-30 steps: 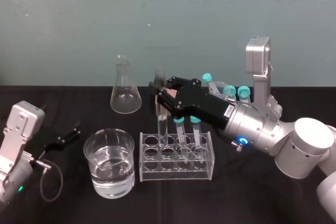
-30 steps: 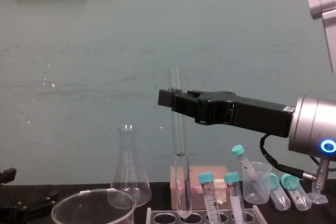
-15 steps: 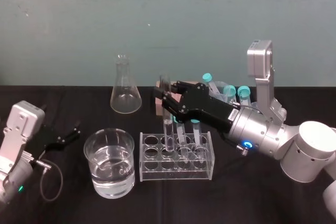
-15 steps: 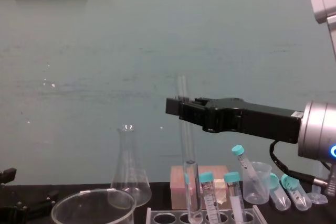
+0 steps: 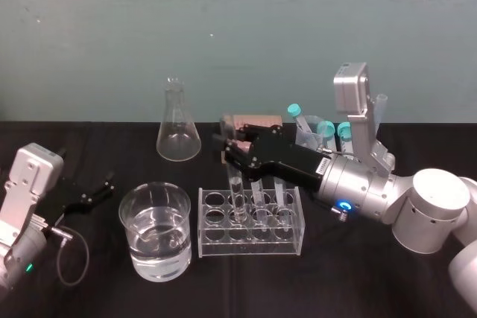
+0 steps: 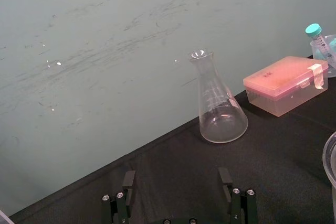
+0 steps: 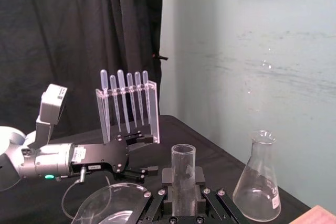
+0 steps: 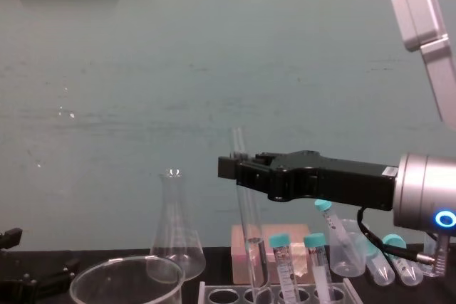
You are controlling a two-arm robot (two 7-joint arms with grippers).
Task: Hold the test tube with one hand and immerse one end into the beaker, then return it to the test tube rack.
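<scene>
The black cloth-covered table (image 5: 373, 288) spreads across the whole workspace. From the right, the silver right arm (image 5: 387, 199), smooth metal with a glowing blue ring light, reaches level and leftward over the table, its long black wrist nearly horizontal in the chest view. The right gripper (image 5: 232, 144), black and 2-fingered, hangs above the rack's left half with its fingers clamped on the upper part of the tube; the right wrist view shows the open glass mouth standing up between the pads. The left arm (image 5: 22, 206), silver and boxy, rests low at the table's left edge, and the left gripper (image 5: 100, 190) lies near the cloth with its 2 fingers spread wide, grasping nothing.

The wide, low clear glass beaker (image 5: 156, 232) with a thick rim stands front left, partly filled with clear liquid. Just beside it on the right sits the pale translucent plastic test tube rack (image 5: 216, 242), round holes along its top. Behind the beaker stands a conical narrow-necked clear glass flask (image 5: 178, 135).

The long slender clear glass test tube (image 8: 253, 247), uncapped and unmarked, leans slightly, its lower end down inside a rack hole left of 2 teal-capped graduated tubes (image 8: 281, 261); which row cannot be told.
</scene>
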